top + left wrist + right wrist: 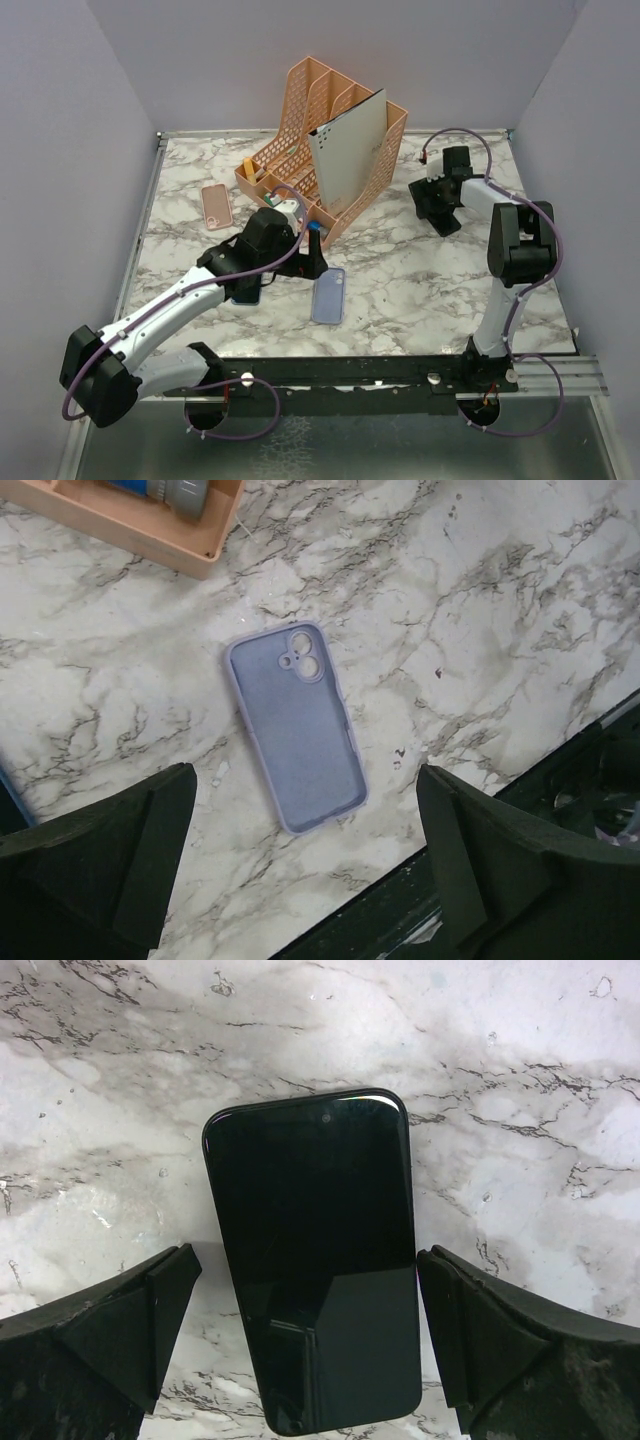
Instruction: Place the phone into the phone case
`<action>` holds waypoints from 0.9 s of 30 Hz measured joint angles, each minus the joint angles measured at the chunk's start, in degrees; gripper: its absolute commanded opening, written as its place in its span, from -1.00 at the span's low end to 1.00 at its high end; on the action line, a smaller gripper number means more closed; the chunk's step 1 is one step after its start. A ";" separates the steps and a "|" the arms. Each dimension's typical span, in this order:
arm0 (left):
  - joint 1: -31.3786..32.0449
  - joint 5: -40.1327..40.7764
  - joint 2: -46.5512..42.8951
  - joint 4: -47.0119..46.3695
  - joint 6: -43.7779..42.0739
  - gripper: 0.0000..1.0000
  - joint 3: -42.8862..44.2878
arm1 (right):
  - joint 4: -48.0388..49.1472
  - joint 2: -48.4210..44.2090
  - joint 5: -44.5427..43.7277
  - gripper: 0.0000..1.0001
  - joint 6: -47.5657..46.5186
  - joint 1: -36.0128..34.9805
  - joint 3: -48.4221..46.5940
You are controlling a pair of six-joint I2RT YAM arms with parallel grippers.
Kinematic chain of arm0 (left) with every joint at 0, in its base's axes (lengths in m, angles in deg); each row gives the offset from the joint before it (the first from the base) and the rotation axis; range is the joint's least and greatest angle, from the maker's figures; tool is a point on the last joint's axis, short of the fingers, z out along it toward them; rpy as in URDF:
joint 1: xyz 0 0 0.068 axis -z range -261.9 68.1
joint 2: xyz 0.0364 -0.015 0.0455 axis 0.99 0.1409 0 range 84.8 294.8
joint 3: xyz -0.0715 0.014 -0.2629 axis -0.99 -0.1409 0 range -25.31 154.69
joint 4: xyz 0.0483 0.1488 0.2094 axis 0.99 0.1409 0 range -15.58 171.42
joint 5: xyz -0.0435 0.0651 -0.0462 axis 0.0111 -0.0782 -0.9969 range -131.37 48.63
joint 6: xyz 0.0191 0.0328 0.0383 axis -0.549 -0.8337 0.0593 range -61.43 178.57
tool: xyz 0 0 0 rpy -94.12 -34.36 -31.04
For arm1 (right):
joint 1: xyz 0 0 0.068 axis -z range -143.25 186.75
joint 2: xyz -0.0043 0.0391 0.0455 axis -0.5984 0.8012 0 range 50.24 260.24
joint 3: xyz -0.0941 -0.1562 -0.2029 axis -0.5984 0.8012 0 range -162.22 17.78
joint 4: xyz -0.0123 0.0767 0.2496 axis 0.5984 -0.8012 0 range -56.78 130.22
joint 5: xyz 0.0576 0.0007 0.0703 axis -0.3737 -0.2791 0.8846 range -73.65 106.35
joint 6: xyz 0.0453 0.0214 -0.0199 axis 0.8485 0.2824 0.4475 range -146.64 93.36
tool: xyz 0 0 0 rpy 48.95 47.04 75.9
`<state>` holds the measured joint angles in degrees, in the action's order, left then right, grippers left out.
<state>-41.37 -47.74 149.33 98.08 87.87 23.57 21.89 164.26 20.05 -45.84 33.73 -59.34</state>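
A lavender phone case (295, 727) lies open side up on the marble table, and it also shows near the front middle in the top view (329, 296). My left gripper (305, 880) hovers above it, open and empty, just left of the case in the top view (300, 262). A black phone (315, 1250) lies screen up on the table. My right gripper (310, 1360) is open with a finger on either side of the phone's lower half, not touching it. In the top view the right gripper (437, 205) is at the back right and hides part of the phone.
An orange file organizer (335, 150) holding a grey folder stands at the back middle; its tray corner with a blue marker (165, 490) is close to the left gripper. A pink phone case (216, 206) lies at the left. The table's front edge (480, 840) is near the lavender case.
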 measured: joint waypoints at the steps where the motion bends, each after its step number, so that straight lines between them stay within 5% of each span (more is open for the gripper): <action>1: 0.00 0.68 -0.72 0.44 -1.01 0.98 -0.02 | -0.22 0.11 0.00 1.00 -0.07 0.04 -0.24; 18: 0.00 4.52 -3.45 2.51 -5.62 0.98 -0.37 | -8.07 2.91 4.57 0.99 -0.44 3.04 -5.33; 27: 0.00 5.64 -3.61 2.56 -6.08 0.98 -0.39 | -8.04 3.21 5.75 0.79 -0.24 3.78 -5.53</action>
<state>-41.37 -42.11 145.72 100.64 81.79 23.18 13.85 167.47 25.80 -46.08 37.51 -64.87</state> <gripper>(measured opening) 0.989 0.920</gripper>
